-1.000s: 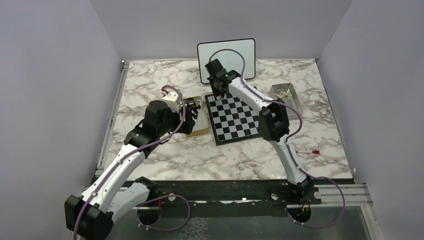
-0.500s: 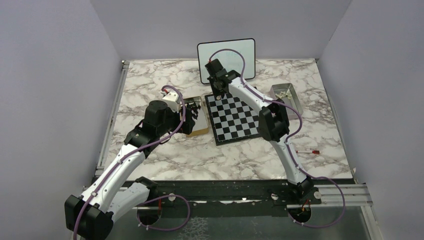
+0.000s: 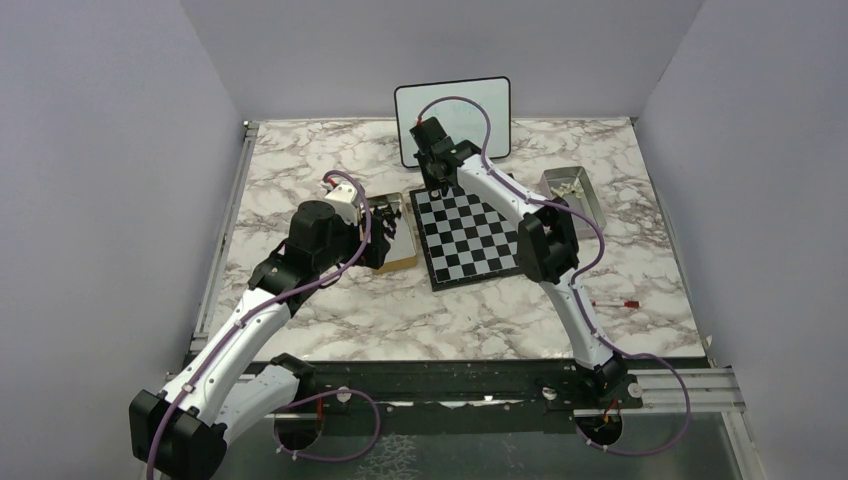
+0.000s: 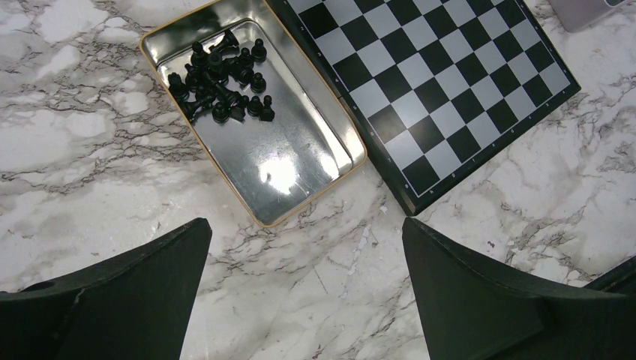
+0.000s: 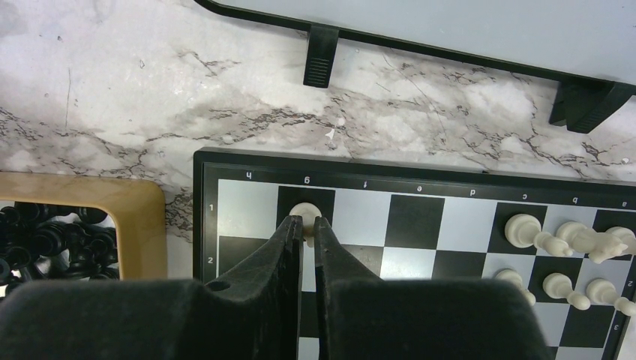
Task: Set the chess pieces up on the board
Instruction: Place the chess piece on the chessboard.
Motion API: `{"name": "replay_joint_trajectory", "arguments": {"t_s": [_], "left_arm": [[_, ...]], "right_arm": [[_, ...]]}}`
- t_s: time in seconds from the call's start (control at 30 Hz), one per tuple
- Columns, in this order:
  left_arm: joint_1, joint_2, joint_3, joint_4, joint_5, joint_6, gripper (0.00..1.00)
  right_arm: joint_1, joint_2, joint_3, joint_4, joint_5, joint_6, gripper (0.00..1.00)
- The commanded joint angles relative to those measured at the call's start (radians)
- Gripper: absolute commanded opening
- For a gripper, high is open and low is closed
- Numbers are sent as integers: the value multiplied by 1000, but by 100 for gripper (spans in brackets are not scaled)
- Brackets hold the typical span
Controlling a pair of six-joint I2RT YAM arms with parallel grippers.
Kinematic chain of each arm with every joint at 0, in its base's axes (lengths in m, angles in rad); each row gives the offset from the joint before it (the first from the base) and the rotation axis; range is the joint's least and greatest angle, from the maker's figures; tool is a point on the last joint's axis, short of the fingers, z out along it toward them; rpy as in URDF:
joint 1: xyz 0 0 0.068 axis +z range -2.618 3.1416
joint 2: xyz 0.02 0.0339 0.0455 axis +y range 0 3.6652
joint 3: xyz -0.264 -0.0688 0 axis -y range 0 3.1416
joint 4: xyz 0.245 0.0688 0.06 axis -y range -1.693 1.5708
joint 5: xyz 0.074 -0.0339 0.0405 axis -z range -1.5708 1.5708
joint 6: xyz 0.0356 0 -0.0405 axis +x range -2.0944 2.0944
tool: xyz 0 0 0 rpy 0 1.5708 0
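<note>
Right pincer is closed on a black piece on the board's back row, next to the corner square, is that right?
Not quite. The piece in the right pincer is white, not black, as the right wrist view shows. The rest holds: it stands on the board's back row, next to the corner square.

Right wrist view: on the far border of the board (image 5: 420,182) I read letters h to a; on its left border, numbers 1 and 2
</note>
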Motion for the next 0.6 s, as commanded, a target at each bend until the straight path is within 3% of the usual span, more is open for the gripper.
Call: {"name": "replay_joint_trajectory", "arguments": {"t_s": [0.0, 0.57], "left_arm": [[-4, -10, 2, 3, -3, 14, 99], [-4, -15, 1, 1, -6, 12, 99]], "right_arm": [[4, 26, 9, 25, 13, 8, 15], [5, 33, 4, 20, 9, 8, 19]]}}
